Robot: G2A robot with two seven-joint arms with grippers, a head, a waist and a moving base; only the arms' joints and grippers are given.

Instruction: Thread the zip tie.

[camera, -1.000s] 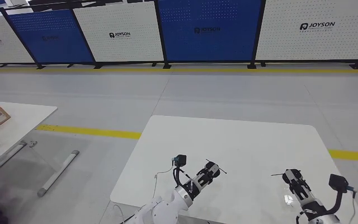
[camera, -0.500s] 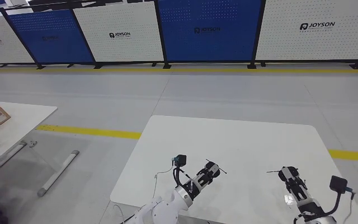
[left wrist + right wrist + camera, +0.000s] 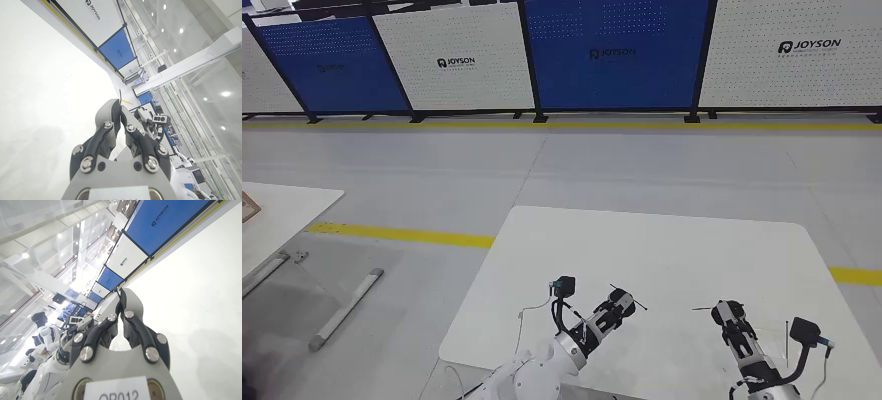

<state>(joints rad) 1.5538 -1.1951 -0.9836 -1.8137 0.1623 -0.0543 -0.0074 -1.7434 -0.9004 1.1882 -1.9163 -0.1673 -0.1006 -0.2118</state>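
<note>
Above the white table (image 3: 662, 250), near its front edge, my left gripper (image 3: 620, 297) is shut on a thin black zip tie (image 3: 639, 304) that crosses its tips. In the left wrist view the strip's pointed end (image 3: 120, 95) sticks out past the shut left gripper (image 3: 120, 106). To its right, a short gap away, my right gripper (image 3: 720, 308) is shut on a black zip tie end (image 3: 702, 309) that points toward the left gripper. The right wrist view shows a small blocky head (image 3: 115, 289) at the tips of the right gripper (image 3: 121, 293). Whether both ends belong to one tie I cannot tell.
The tabletop stretches bare behind both grippers to its far edge (image 3: 652, 213). A second white table (image 3: 282, 210) stands off to the left across open floor. Blue and white panels (image 3: 612, 55) line the back.
My right gripper has moved left along the table's front with its zip tie end, narrowing the gap to the left gripper. The left arm has kept still.
</note>
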